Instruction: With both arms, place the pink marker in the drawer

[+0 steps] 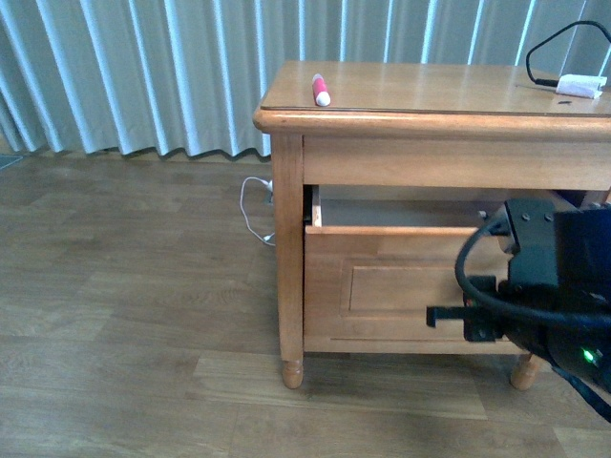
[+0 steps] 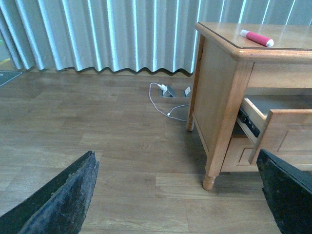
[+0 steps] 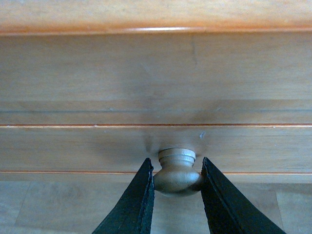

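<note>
The pink marker (image 1: 321, 90) lies on the left part of the wooden nightstand's top (image 1: 430, 88); it also shows in the left wrist view (image 2: 257, 38). The drawer (image 1: 382, 277) is pulled part-way out, its inside showing along the top edge; it also shows in the left wrist view (image 2: 287, 131). My right gripper (image 3: 176, 178) is shut on the drawer knob (image 3: 177, 170), one finger on each side; the right arm (image 1: 544, 286) hides the knob in the front view. My left gripper (image 2: 178, 195) is open and empty, held back well short of the nightstand, higher than its top.
A small white adapter (image 1: 580, 86) with a black cable lies at the top's far right. A white cable and plugs (image 2: 163, 95) lie on the wooden floor by the curtain (image 1: 134, 67). The nightstand's front left leg (image 2: 210, 180) stands well ahead of my left gripper.
</note>
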{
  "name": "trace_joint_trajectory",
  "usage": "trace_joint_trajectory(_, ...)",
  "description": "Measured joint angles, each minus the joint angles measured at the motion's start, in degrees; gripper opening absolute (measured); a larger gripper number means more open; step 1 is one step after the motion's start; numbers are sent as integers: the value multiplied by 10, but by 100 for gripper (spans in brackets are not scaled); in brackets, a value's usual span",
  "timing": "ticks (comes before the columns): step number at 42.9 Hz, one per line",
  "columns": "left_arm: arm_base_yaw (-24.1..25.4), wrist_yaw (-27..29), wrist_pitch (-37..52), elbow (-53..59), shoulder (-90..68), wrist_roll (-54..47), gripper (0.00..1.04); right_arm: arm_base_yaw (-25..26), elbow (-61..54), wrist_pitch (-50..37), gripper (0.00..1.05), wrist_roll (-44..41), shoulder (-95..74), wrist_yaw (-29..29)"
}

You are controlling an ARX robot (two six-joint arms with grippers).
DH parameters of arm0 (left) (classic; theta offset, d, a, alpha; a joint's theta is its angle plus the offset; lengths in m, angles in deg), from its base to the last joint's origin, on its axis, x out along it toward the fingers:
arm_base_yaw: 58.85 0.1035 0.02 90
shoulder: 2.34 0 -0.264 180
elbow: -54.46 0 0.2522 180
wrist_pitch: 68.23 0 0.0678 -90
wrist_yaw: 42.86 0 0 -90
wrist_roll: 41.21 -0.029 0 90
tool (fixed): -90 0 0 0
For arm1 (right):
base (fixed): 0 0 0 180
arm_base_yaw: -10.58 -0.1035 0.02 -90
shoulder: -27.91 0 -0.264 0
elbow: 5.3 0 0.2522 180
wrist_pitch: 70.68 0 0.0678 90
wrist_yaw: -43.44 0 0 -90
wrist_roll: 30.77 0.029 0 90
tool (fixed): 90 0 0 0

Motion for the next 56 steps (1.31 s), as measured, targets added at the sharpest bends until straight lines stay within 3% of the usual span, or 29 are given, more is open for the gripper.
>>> trace_joint_trajectory(2, 0, 0, 0, 0, 0, 0, 98, -1, -27, -11, 28, 1, 14, 3)
trace_joint_trajectory(10, 0, 0, 0, 0, 0, 0, 98, 1, -165, -53, 62, 21, 146, 18)
trace_joint_trajectory(18, 0, 0, 0, 0, 0, 0, 98, 26, -267, 49, 97, 31, 331, 61)
trace_joint_trajectory(28, 0, 0, 0, 0, 0, 0, 98, 72, -260, 273, 96, 32, 589, 118)
trace_joint_trajectory(33, 0, 0, 0, 0, 0, 0, 98, 105, -233, 426, 96, 23, 718, 156)
trace_joint_trajectory(38, 0, 0, 0, 0, 0, 0, 98, 126, -222, 495, 96, 7, 783, 176)
trace_joint_trajectory(56, 0, 0, 0, 0, 0, 0, 98, 127, -217, 529, 96, 13, 820, 178)
